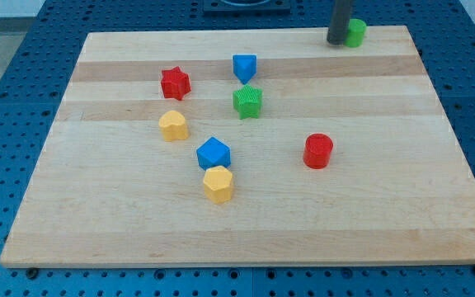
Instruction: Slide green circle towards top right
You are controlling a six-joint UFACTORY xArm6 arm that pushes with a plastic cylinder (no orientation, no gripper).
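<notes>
The green circle stands at the top edge of the wooden board, towards the view's right. My tip is right next to it on its left side, touching or nearly touching it. The dark rod partly hides the block's left edge.
A blue block, a red star and a green star sit in the upper middle. A yellow block, a blue block and a yellow hexagon sit lower down. A red circle is to the right.
</notes>
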